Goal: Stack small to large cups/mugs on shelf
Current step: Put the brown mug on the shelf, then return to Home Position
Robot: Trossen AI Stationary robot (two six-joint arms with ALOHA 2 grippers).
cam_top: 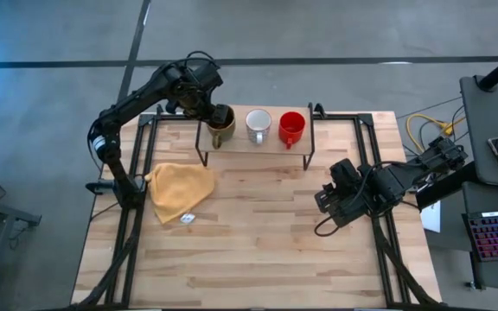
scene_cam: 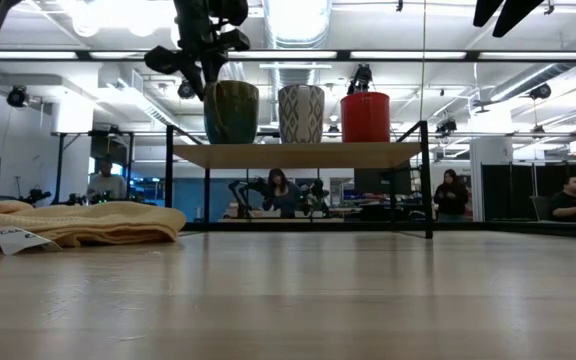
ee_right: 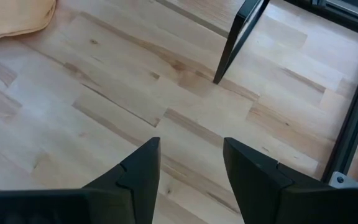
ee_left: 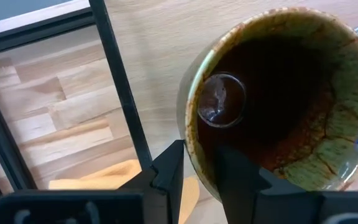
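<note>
**Inspector:** Starting with the largest item. What is the surface (cam_top: 258, 242) carrying?

**Assistant:** The shelf (cam_top: 271, 146) is standing at the far side, its long axis running left to right across the surface. A yellow cloth (cam_top: 180, 192) is lying on the surface near the shelf's left end, with a small white tag (cam_top: 188, 218) at its near edge.

**Inspector:** And the mugs?

**Assistant:** All three are sitting upright in one row along the shelf, mouths facing up. The brown-olive mug (cam_top: 220, 126) is occupying the left end, the white mug (cam_top: 258, 125) the middle, the red mug (cam_top: 291, 128) the right. In the high view the handles of the white and red mugs are pointing toward the near edge; the brown-olive mug's handle is pointing that way too.

**Inspector:** Left arm?

**Assistant:** The left gripper (ee_left: 199, 180) is sitting at the brown-olive mug, grasping its rim with one finger inside the dark interior and one outside the wall.

**Inspector:** Right arm?

**Assistant:** The right gripper (ee_right: 190, 168) is waiting over the surface to the right of the shelf, fingers spread and holding nothing.
</note>
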